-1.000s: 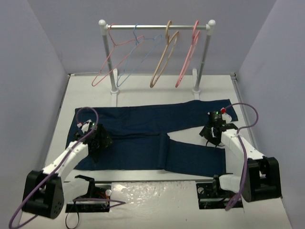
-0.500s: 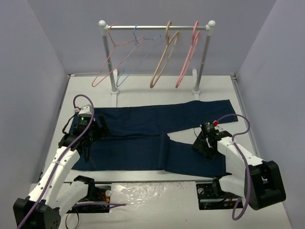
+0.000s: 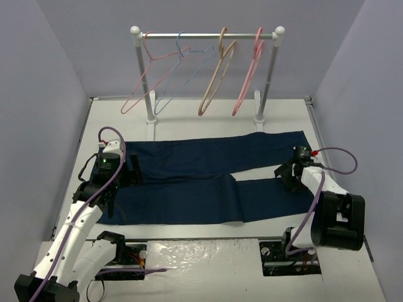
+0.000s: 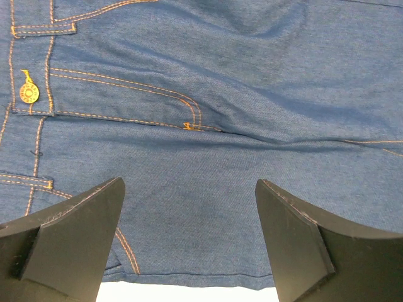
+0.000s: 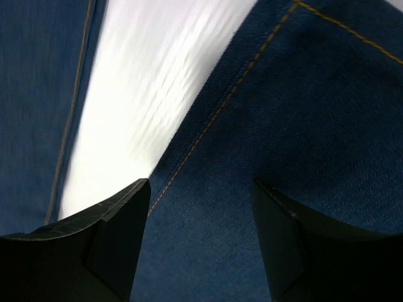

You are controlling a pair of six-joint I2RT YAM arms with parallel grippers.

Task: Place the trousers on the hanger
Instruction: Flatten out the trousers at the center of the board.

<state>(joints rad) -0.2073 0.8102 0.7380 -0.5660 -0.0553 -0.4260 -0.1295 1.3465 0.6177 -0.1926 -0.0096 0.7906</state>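
Note:
The dark navy trousers (image 3: 201, 182) lie flat across the table, waist to the left and both legs running right. The tan hanger (image 3: 217, 78) hangs on the rail at the back, away from both arms. My left gripper (image 3: 123, 175) hovers over the waist and pocket area (image 4: 220, 94). It is open, with denim between its fingers (image 4: 69, 239) and nothing pinched. My right gripper (image 3: 284, 179) is low over the near leg's end. It is open (image 5: 201, 245), straddling the leg's stitched inner edge (image 5: 315, 94).
A rack with a metal rail (image 3: 208, 36) stands at the back, carrying two thin pink hangers (image 3: 145, 78) (image 3: 249, 75) and a light-blue hanger (image 3: 179, 72). Bare white table (image 3: 189, 123) lies between rack and trousers. A strip of table (image 5: 145, 94) shows between the legs.
My right gripper has swung right and back, and the near leg now lies straighter, parallel to the far one. My left arm has shifted back toward the waist's left end.

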